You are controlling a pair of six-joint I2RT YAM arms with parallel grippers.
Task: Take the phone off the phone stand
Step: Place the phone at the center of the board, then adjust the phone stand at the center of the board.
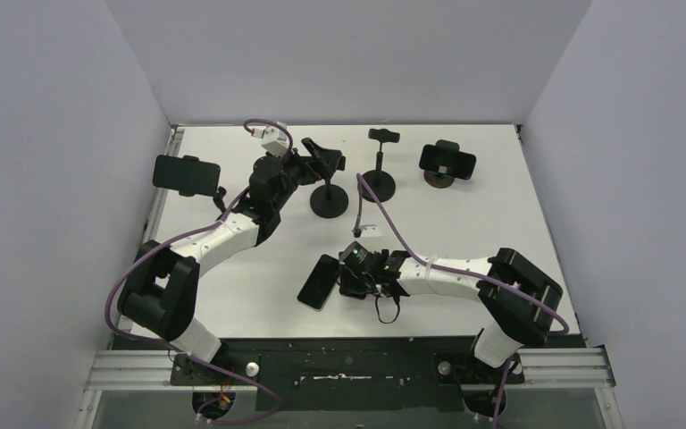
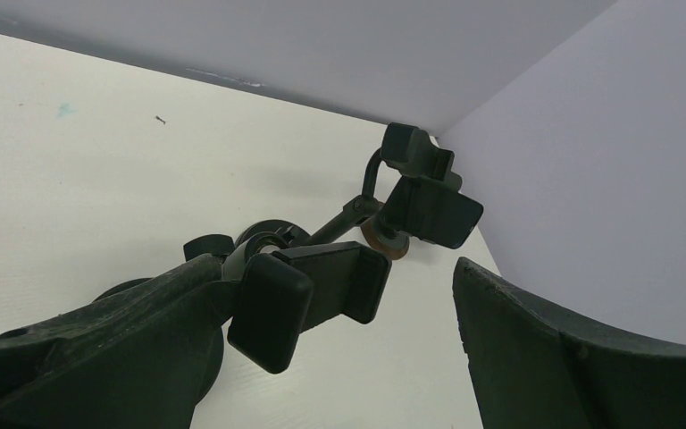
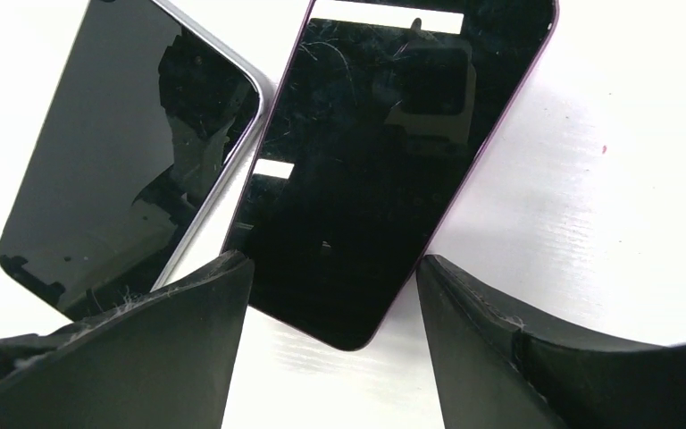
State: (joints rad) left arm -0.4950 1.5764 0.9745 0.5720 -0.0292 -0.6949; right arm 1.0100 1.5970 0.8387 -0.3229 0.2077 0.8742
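Two phones are already lying flat on the tabletop point(image 1: 464, 223) near bottom centre of the top view: a silver-edged phone point(image 3: 125, 161) and a pink-edged phone point(image 3: 384, 170), right next to each other, can't tell if they actually touch. Two more are still clamped: one phone on the left-side stand point(image 1: 186, 174) and one phone on the upper-right stand point(image 1: 447, 161), so I'd say the job isn't finished

Right pincer point(image 3: 332, 266) is down at the table with the pink-edged one between its fingers. Left pincer point(image 2: 339, 277) is spread apart, up at the cradle point(image 2: 308, 290) of the front stand point(image 1: 328, 183), and that cradle looks empty to me

What I'd worry about:
- the left pincer is really close to that empty cradle, one finger looks like it's against it. Any sideways swing from there could tip the front stand, or shove it into the thin middle stand point(image 1: 380, 165) just beside it
- the purple cable point(image 1: 391, 228) on the right arm loops up near the middle stand's base. If that arm swings toward the upper-right phone, the cable could drag the stand along
- if the right pincer moves sideways from where it is, it could drag the pink-edged phone along or bump it into the silver-edged one
- both clamped phones sit sideways in spring cradles on narrow bases, so a pull that isn't straight out probably lifts the whole stand with it
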